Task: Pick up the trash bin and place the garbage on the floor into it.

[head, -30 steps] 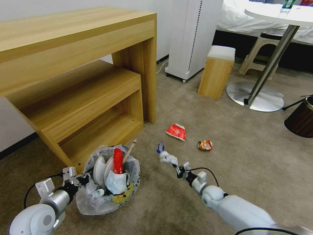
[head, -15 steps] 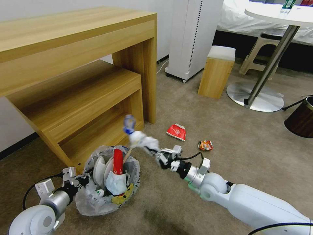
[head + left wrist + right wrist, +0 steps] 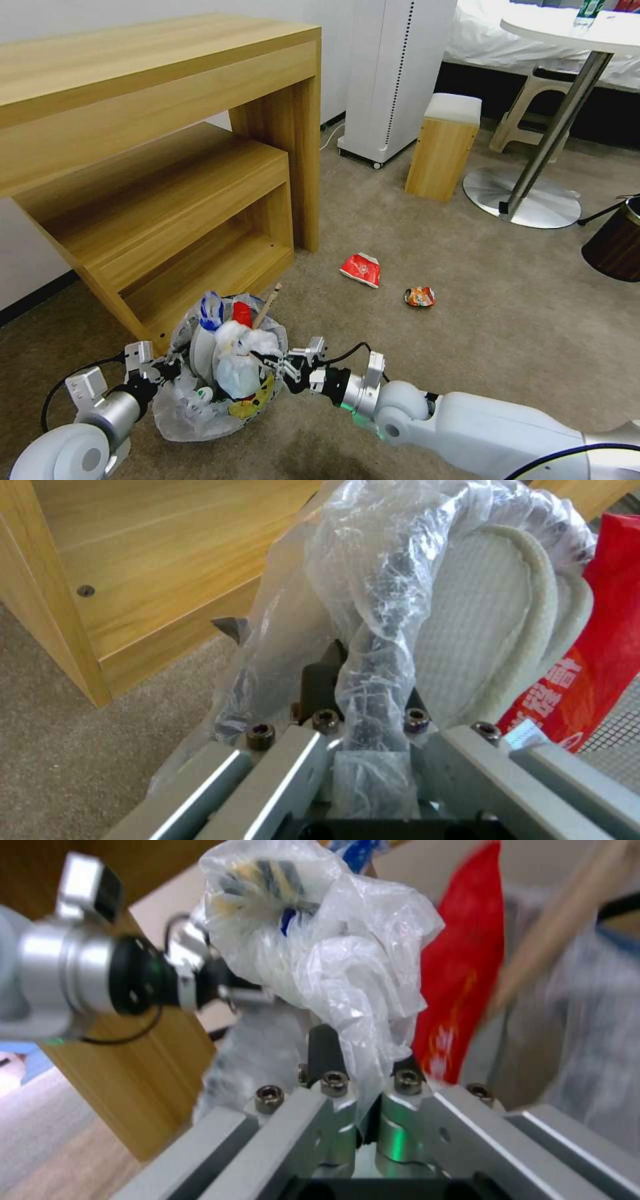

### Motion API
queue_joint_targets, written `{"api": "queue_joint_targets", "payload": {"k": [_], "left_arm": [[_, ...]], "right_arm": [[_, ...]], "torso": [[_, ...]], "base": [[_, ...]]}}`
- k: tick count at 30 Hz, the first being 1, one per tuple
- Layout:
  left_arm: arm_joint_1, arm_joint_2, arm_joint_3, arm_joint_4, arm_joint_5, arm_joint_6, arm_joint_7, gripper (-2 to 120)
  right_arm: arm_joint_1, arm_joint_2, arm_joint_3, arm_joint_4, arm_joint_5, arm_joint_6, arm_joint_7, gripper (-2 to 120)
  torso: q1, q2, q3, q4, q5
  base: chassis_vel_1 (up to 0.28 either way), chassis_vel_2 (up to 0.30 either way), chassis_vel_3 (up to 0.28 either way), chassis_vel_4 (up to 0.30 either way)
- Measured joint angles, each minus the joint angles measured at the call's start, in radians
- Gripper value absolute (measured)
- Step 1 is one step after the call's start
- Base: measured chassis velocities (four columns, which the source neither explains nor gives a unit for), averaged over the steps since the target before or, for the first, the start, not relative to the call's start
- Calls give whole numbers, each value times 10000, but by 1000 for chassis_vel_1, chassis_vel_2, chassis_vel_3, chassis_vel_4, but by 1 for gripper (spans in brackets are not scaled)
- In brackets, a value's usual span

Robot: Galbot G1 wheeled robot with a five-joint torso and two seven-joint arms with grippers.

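bin (image 3: 213, 400) rim in l gripper (image 3: 167, 369), r gripper (image 3: 277, 363) w/ bag at rim

Head camera looks forward and down over the carpet floor (image 3: 427, 413) from well back, while both wrist cameras sit tight behind their hands, each facing the trash bin (image 3: 200, 413) (image 3: 373, 580) that all three views share.

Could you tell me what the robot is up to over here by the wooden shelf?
It is collecting litter. The left gripper is clamped on the rim of the bag-lined trash bin, already stuffed with slippers and wrappers. The right gripper holds a crumpled white plastic wad over the bin's opening. A crushed red paper cup and an orange can lie on the carpet beyond.
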Motion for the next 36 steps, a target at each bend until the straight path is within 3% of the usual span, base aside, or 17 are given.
{"api": "queue_joint_targets", "payload": {"k": [12,13,15,19,25,33,36], "left_arm": [[-52,31,-12,63,-65,-17,9,1],[-56,49,-22,81,-85,-24,9,1],[-56,50,-22,117,-86,-31,13,1],[-57,39,-3,163,-62,-35,22,1],[-92,72,21,225,-43,-36,42,1],[-83,60,24,241,-9,-36,47,1],[-71,-7,36,225,20,-36,53,1]], "right_arm": [[120,487,-503,-439,23,-202,441,3],[113,536,-526,-495,6,-238,597,14],[89,541,-520,-505,0,-250,676,24],[69,522,-459,-479,0,-253,710,34],[-85,325,-103,-201,-182,-254,741,60],[-273,128,256,-45,-396,-252,779,82],[-358,92,453,-34,-554,-261,913,97]], "torso": [[0,0,0,1,-2],[0,0,0,1,-1],[0,0,0,1,-1],[0,0,0,1,-1],[0,0,0,1,0],[0,0,0,0,0],[0,0,0,0,0]], "base": [[0,0,0,0],[0,0,0,0],[0,0,0,0],[0,0,0,0],[0,0,0,0],[0,0,0,0],[0,0,0,0]]}}
